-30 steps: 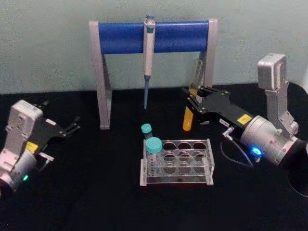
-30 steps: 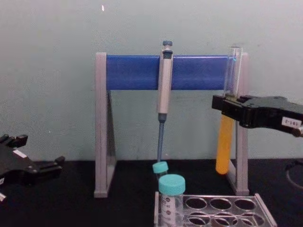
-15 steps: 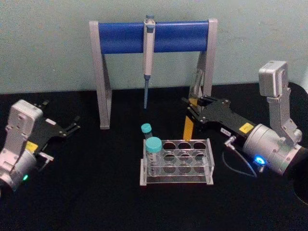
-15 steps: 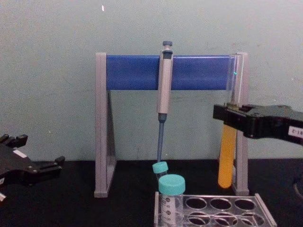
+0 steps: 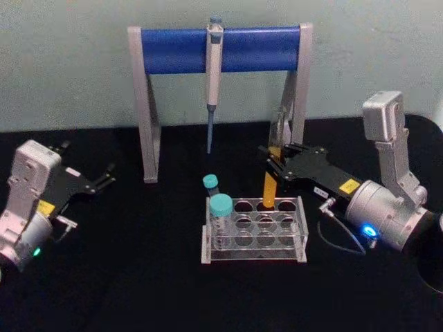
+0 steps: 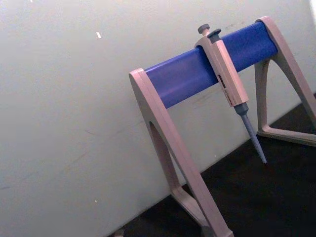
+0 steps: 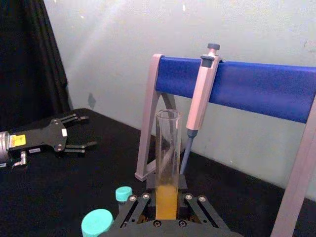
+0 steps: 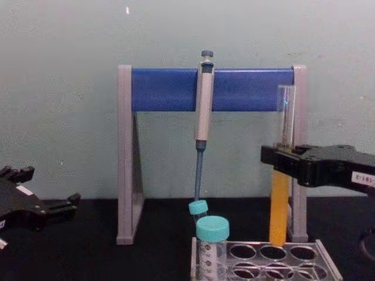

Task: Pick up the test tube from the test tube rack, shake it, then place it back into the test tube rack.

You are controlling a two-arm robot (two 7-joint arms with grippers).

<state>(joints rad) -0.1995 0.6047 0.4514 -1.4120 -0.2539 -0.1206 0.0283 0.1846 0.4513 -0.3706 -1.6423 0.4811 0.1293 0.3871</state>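
The test tube (image 5: 268,188) is a long clear tube with orange-yellow liquid in its lower half, held upright. My right gripper (image 5: 272,158) is shut on it around mid-height, also seen in the chest view (image 8: 276,163). The tube's bottom (image 8: 278,234) sits at the mouth of the middle hole in the back row of the test tube rack (image 5: 255,258). In the right wrist view the tube (image 7: 167,148) rises from between the gripper's fingers (image 7: 143,210). My left gripper (image 5: 107,178) rests open at the far left, away from the rack.
Two teal-capped vials (image 5: 221,207) (image 5: 210,183) stand in the rack's left column. Behind the rack a grey-and-blue pipette stand (image 5: 173,52) holds a hanging pipette (image 5: 213,66); its right leg (image 5: 299,104) is just behind the tube. The table is black.
My right gripper has carried the test tube down and toward the rack; its bottom went from hanging behind and above the rack to the back-row hole. The left arm stayed put.
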